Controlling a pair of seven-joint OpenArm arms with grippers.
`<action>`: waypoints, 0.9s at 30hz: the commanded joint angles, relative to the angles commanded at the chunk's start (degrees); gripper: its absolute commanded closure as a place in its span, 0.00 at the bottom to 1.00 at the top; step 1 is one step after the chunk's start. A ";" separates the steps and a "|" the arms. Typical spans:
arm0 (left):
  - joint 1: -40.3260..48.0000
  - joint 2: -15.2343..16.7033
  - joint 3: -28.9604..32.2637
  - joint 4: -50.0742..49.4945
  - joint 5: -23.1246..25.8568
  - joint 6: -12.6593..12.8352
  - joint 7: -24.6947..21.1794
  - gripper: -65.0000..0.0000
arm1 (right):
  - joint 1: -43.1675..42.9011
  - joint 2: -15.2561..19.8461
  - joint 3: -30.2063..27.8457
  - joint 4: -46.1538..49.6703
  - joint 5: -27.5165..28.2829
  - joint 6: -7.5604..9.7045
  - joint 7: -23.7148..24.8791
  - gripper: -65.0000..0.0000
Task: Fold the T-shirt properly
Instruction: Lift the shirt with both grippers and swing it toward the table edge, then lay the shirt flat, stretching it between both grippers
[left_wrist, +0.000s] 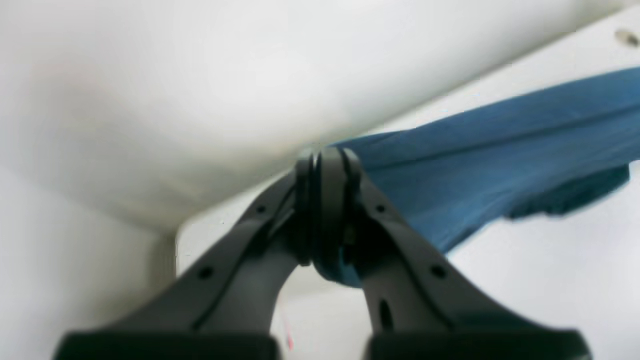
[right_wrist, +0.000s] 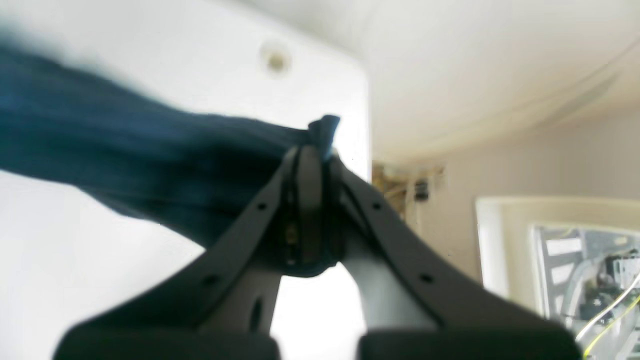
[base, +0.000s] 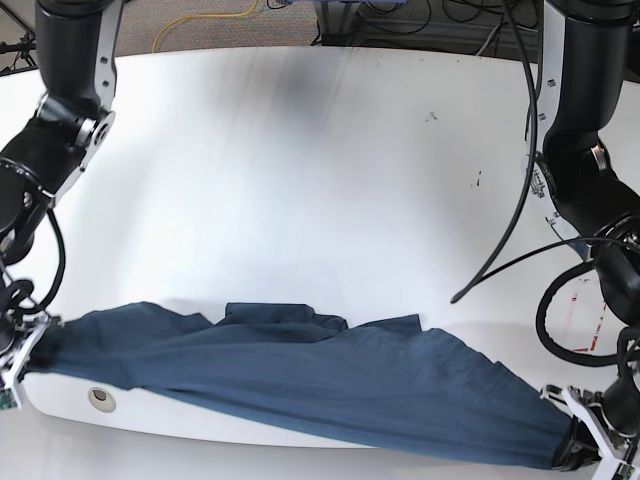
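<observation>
Our left tool (left_wrist: 325, 165) was clamped tight on a corner of the T-shirt (base: 330, 375), its jaws pressed together with blue cloth bunched beneath them, as the left wrist view showed. Our right tool (right_wrist: 312, 155) had likewise closed on the opposite end of the garment, a small tuft of fabric poking up past the fingertips in the right wrist view. Between the two grips, we held the shirt stretched in a long band along the near edge of the white tabletop (base: 300, 150), one end at the left side of the base view and the other at its lower right corner. The cloth looked taut along its near edge, while its far edge lay in loose rumples on the surface, with what appeared to be a sleeve or collar fold bunched near the middle. We could make out no neat fold anywhere on the garment; by our reading, the work stood at an early stage, with the shirt gripped and pulled out for spreading. We judged that the flattening, the sleeve folds and the final halving all remained to be done.
</observation>
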 joint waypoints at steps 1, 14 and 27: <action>1.41 -0.97 -0.26 0.88 0.00 0.00 0.00 1.00 | -2.64 -0.97 0.88 1.05 0.00 0.00 0.18 1.00; 26.99 -8.18 -0.44 7.47 0.00 -0.09 0.00 1.00 | -26.02 -12.04 11.87 4.92 0.00 0.00 1.41 1.00; 46.33 -13.54 -2.11 7.47 0.35 -1.36 -0.09 1.00 | -39.21 -19.08 13.01 4.92 -0.26 0.00 6.15 1.00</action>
